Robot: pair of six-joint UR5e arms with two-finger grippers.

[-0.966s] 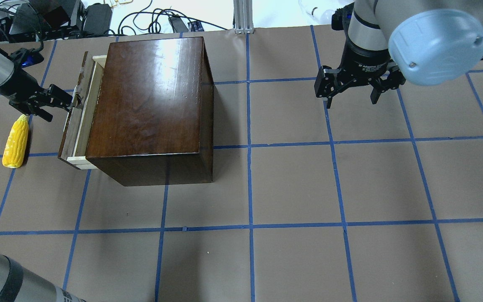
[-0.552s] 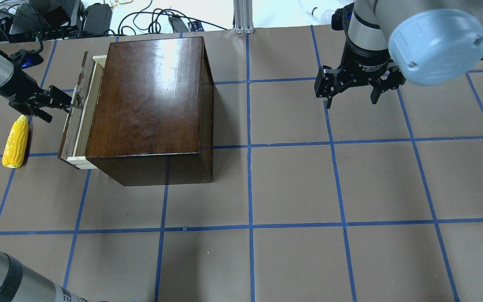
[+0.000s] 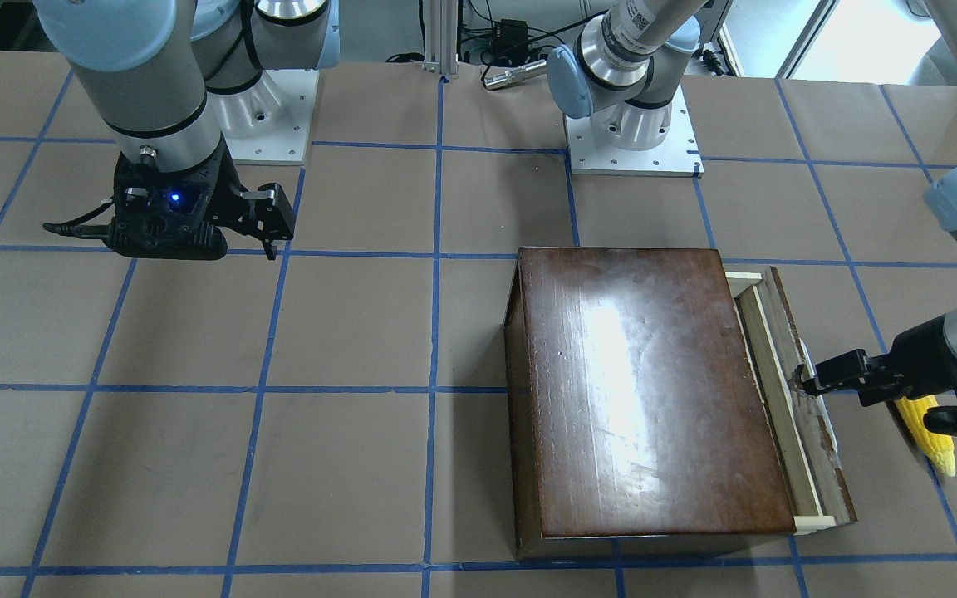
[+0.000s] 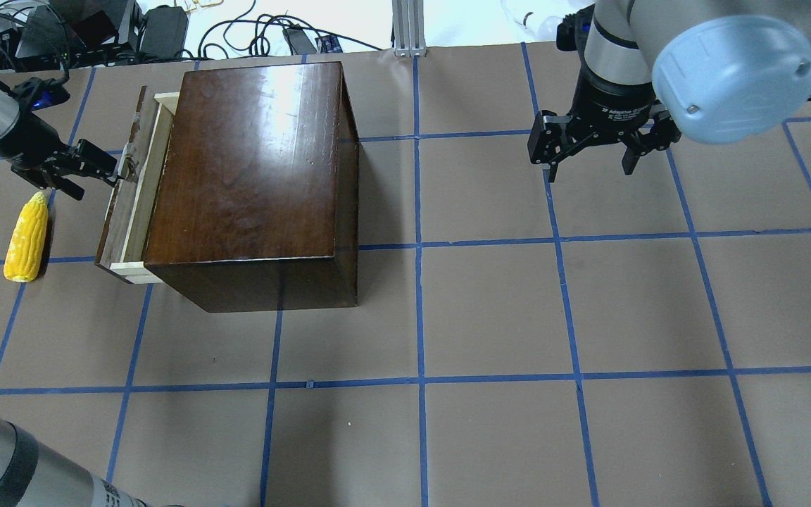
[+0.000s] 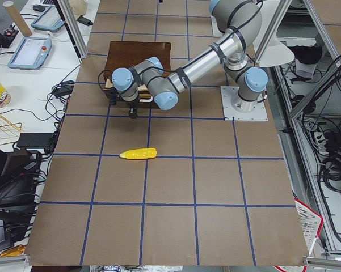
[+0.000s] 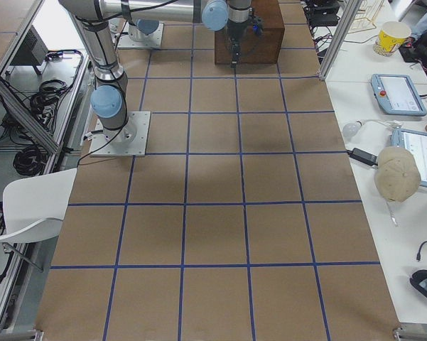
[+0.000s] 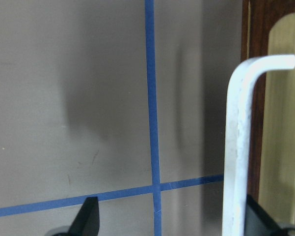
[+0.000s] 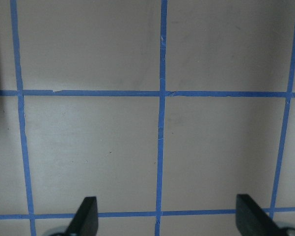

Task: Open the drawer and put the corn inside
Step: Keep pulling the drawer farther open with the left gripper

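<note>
Yellow bumpy toy corn cob (image 4: 26, 240) lies on brown paper table with blue tape grid (image 4: 490, 310), left edge of overhead frame, apart from drawer. Left gripper (image 7: 170, 206) higher in frame, fingers spread, white bent metal handle (image 7: 235, 147) between them, close beside one finger. Pale wooden drawer with dark worn front panel (image 4: 134, 190) partly out of glossy dark-brown wooden box (image 4: 250, 169), upper left. Right gripper (image 4: 590, 172) spread wide, upper right, holding nothing.

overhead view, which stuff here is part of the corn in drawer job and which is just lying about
Part of the job: drawer, partly out of the box; corn on the table beside it; left gripper, open, at the drawer's handle.
Just lying about: power adapter past the table's far edge; right gripper, open, hanging off to the side.
</note>
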